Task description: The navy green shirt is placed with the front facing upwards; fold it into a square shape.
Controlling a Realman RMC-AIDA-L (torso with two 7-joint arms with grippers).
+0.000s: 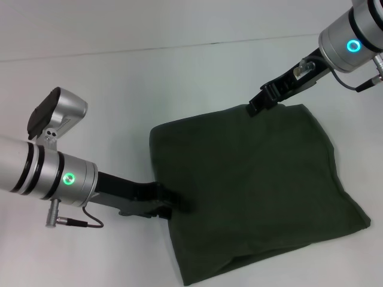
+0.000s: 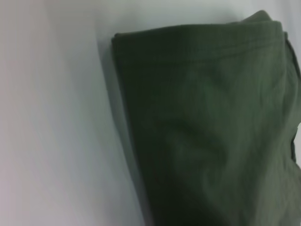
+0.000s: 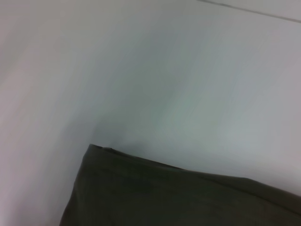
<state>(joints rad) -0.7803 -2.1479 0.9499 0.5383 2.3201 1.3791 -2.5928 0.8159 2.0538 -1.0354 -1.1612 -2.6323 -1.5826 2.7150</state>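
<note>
The navy green shirt (image 1: 257,185) lies on the white table (image 1: 149,78) as a thick, roughly square folded bundle with only plain green fabric showing. My left gripper (image 1: 169,203) rests at the bundle's left edge, touching the cloth. My right gripper (image 1: 258,106) sits at the bundle's far edge, near its far corner. The left wrist view shows the folded shirt (image 2: 211,132) with stacked layers along one edge. In the right wrist view, one corner of the shirt (image 3: 178,197) lies on bare table.
White tabletop (image 1: 90,251) surrounds the shirt on every side. A thin seam line (image 1: 179,46) crosses the surface far behind the shirt. The shirt's near corner reaches the lower edge of the head view.
</note>
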